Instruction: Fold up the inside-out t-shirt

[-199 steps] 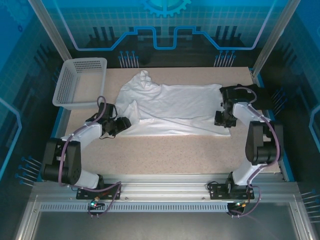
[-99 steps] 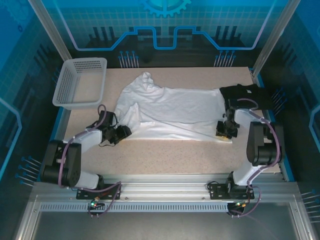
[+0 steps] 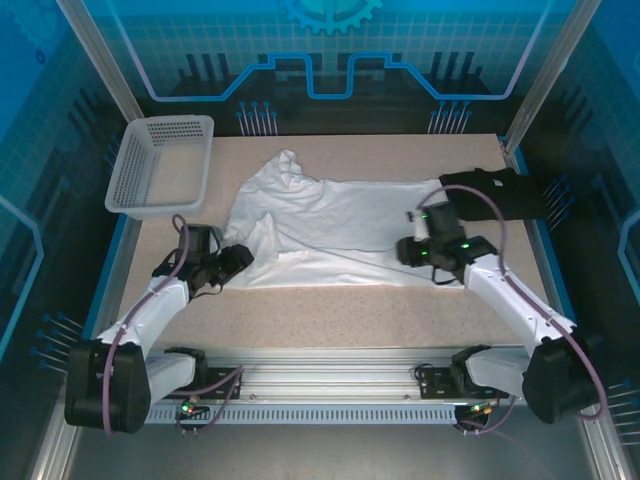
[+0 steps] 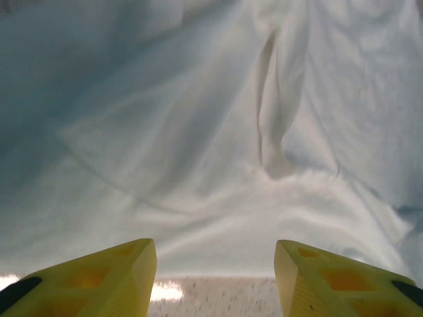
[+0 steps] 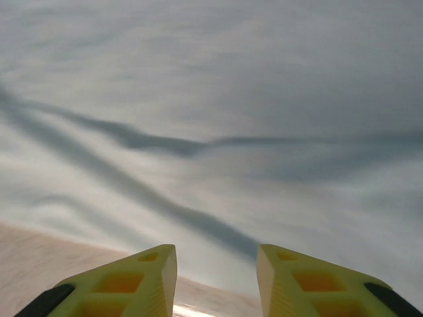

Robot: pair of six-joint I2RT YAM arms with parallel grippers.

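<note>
I have the inside-out t-shirt [image 3: 330,220] lying wrinkled across the middle of the table [image 3: 330,305], bunched at its far-left corner. A black garment [image 3: 505,190] is just beside its right end and a white basket [image 3: 172,122] sits at the far left. The left gripper [image 3: 243,258] sits at the shirt's near-left edge, jaws spread with nothing between them, while the right gripper [image 3: 404,250] is over the shirt's near-right part, jaws parted by a narrower gap and pinching nothing.
</note>
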